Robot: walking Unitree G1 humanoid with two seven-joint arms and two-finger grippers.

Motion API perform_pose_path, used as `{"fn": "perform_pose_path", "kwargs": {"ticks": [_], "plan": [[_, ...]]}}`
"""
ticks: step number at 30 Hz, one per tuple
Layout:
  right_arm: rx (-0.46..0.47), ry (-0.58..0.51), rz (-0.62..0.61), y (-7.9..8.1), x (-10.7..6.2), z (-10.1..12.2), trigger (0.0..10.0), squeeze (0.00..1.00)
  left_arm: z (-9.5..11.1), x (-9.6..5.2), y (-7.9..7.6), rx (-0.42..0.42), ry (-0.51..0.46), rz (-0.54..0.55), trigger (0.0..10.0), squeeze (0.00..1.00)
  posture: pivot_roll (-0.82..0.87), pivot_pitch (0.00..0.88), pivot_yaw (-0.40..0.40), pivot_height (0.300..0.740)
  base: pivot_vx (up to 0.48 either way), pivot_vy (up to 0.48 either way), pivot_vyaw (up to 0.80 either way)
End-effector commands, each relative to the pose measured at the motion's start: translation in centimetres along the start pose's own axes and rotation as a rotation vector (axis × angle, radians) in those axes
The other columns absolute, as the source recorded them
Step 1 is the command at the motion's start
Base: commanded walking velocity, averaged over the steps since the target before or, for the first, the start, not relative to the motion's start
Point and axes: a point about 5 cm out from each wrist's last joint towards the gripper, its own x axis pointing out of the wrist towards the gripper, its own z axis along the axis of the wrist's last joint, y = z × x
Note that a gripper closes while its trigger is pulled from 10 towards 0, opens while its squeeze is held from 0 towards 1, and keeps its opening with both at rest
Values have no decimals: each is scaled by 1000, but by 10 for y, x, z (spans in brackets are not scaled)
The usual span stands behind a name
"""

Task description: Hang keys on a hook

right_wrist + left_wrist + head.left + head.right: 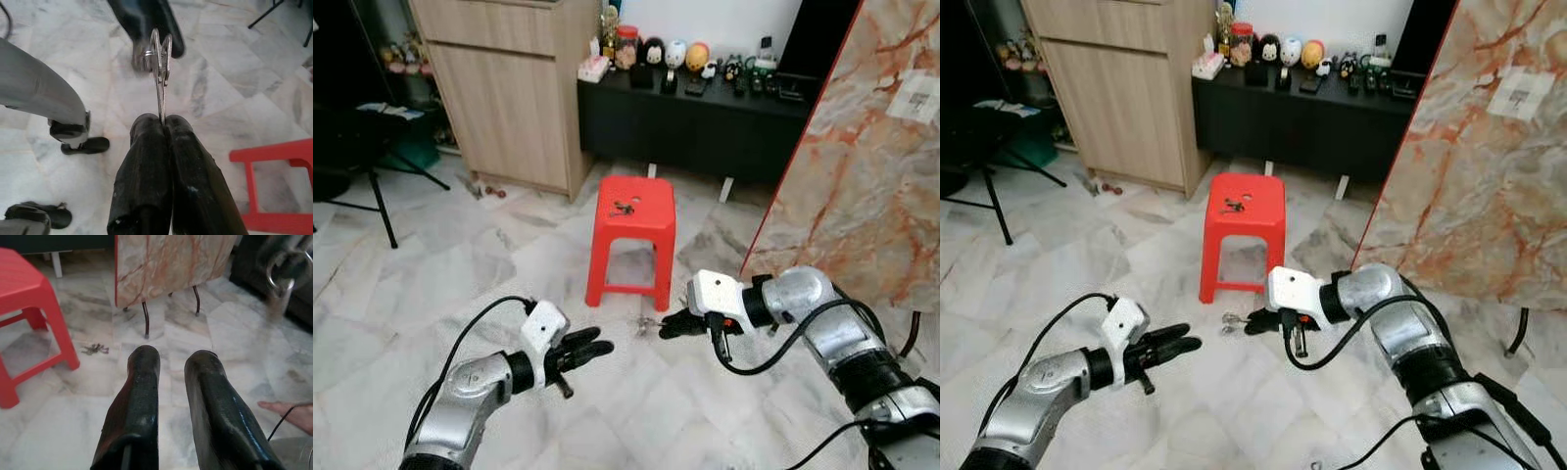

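While pinched, keys (160, 73) edge-on, silver, ringed

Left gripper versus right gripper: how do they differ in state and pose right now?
The right gripper is shut on the keys, pinching them between its fingertips; the left gripper is open, its fingers parted with nothing between them. The right gripper points inward toward the robot's left, in front of the red stool; the left gripper points toward the robot's right. Both hover above the marble floor, tips facing each other.
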Motion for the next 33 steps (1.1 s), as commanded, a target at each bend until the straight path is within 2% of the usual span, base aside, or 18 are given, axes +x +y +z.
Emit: {"fn": "perform_pose_path", "kwargs": {"ticks": [1,6,16,19,24,33], "plan": [[-20,-40,36,3,-2,9,10000,0,5,4,-3,-12,-20,-38,10000,0,-15,0,-86,740,0,0,0],[-31,-26,57,8,-2,9,10000,0,13,9,-7,-28,-37,-84,10000,0,-15,0,-88,740,0,0,0],[-57,-54,86,12,0,22,10000,0,8,8,-12,-30,17,-132,10000,0,-16,0,-90,740,0,0,0],[-63,-47,91,12,-1,22,10000,0,2,5,-15,19,63,-157,10000,0,-16,0,-92,740,0,0,0],[-66,-47,101,13,-1,24,10000,0,-5,3,-14,47,130,-144,10000,0,-15,0,-97,740,0,0,0],[-58,-31,119,15,0,22,10000,0,-3,2,-15,43,104,-141,10000,0,-16,0,-105,740,0,0,0]]}}
